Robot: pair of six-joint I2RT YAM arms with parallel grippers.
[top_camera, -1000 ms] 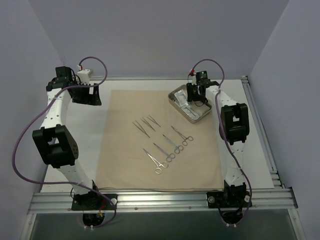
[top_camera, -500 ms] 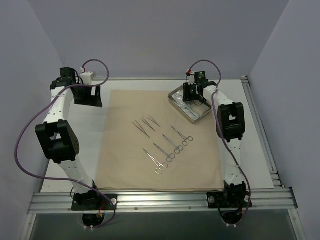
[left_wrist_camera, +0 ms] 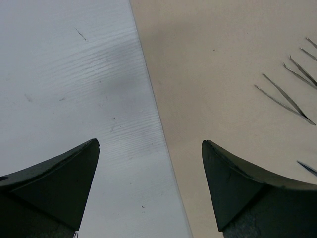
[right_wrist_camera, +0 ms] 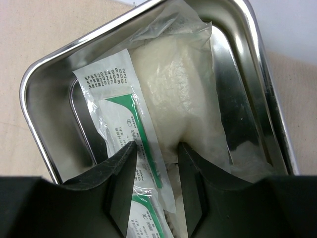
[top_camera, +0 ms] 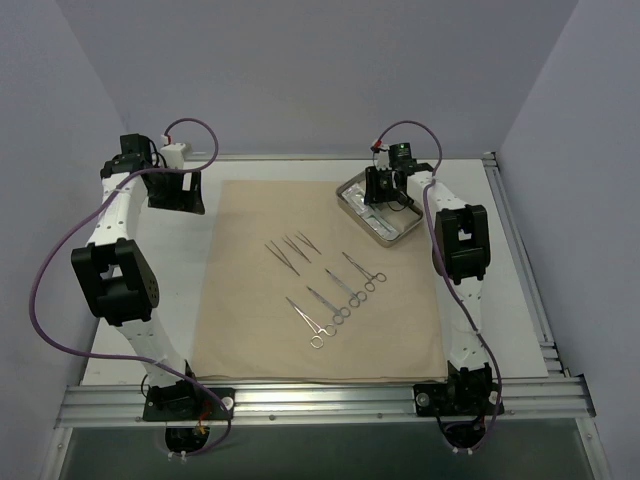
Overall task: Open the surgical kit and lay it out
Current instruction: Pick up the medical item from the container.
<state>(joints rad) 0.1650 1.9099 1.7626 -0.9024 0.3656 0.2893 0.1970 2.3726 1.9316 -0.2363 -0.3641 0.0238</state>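
Top external view: the cloth wrap (top_camera: 250, 330) is spread flat on the desk (top_camera: 515, 320). 3 tweezers (top_camera: 285, 255) and 4 clamps (top_camera: 345, 287) are lined up mid-cloth, so I'd call most of the surgical kit laid out. The rest sits in the steel tray (top_camera: 405, 230) at the far right corner of the cloth, and the right claw (top_camera: 380, 195) is down inside it. The left claw (top_camera: 185, 195) hangs over the cloth's far left edge, well apart from the tray. My worry is that nothing braces that tray. A sticky lift could drag or tip it, and the clamps look near enough to get bumped.

Left wrist view: this claw is spread wide with nothing in it, straddling the line where cloth meets bare desk. The tweezers show off to the right. No hazard here, but no help for the other side either.

Right wrist view: this is the dicey bit. The fingers (right_wrist_camera: 116, 178) stand roughly half closed on either side of a printed packet (right_wrist_camera: 116, 109). That packet is touching a bagged gauze wad (right_wrist_camera: 173, 89), and a 2nd printed packet (right_wrist_camera: 143, 218) peeks out underneath. I can't tell whether the claw is pinching film or just straddling it.

- The film looks slick, so a shallow pinch could slip out mid-lift.
- The gauze bag bulges into the gap, so 2 things might come up together and 1 could drop off somewhere random.
- The packet edge tucks under the left finger, so it may crumple instead of lifting clean.
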